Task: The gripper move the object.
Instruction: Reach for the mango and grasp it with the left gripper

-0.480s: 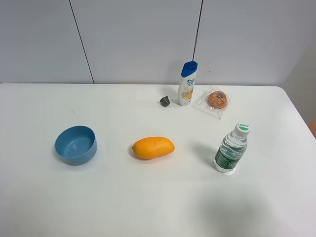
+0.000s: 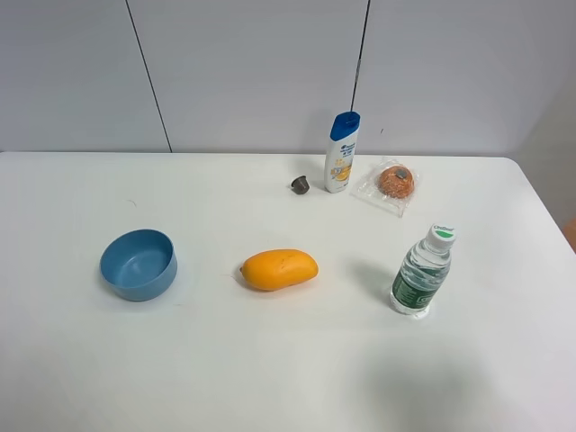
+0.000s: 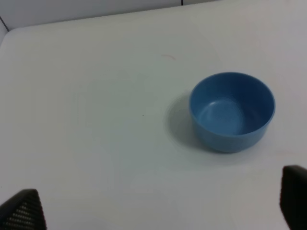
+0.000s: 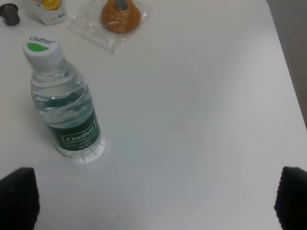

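A smooth orange-yellow oval mango (image 2: 279,269) lies on its side near the middle of a white desk (image 2: 270,378) in the high exterior view, apart from everything else on the surface. A round blue plastic bowl (image 2: 138,264) sits upright well to its left, and a clear plastic water bottle with a white-and-green cap and a dark green label (image 2: 421,271) stands upright to its right. Toward the far edge, near the grey panelled wall, a white shampoo bottle with a blue cap (image 2: 342,151) stands upright. A small dark cup-shaped piece (image 2: 301,184) sits just beside the shampoo bottle on its left, and a round orange-brown snack in clear wrap (image 2: 395,183) lies near it on the right. The left wrist camera looks down on the bowl (image 3: 232,111). The left gripper (image 3: 158,208) is spread wide and holds nothing — only its two black fingertips (image 3: 23,211) enter the picture, at opposite edges. The right gripper (image 4: 154,199) is likewise spread wide and unloaded, its black fingertips (image 4: 17,196) at either side of bare desk. The water bottle (image 4: 64,108) stands ahead of it, with the wrapped snack (image 4: 120,14) beyond, near the desk's far edge.
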Tool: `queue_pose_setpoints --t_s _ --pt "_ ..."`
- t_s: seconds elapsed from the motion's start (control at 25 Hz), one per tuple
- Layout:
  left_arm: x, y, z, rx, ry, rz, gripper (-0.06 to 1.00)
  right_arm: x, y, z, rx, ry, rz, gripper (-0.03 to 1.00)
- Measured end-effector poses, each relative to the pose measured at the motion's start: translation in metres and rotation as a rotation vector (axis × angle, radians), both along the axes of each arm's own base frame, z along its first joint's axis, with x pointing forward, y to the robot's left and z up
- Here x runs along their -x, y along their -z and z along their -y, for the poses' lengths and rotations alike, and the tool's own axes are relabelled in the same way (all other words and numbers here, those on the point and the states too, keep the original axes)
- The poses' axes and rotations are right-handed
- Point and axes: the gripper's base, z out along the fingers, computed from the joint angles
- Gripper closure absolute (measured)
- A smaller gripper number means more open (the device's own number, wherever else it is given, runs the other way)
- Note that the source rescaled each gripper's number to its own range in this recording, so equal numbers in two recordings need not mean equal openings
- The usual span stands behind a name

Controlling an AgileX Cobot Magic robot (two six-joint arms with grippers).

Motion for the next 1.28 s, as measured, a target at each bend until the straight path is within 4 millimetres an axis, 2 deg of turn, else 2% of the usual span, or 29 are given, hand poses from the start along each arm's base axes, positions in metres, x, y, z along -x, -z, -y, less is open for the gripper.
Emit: queue_pose_setpoints --t_s 1.28 --pt "0.0002 0.0002 -0.0023 0.025 -0.040 -0.001 -0.06 0.0000 0.0000 0.0000 0.000 0.000 0.000 -0.03"
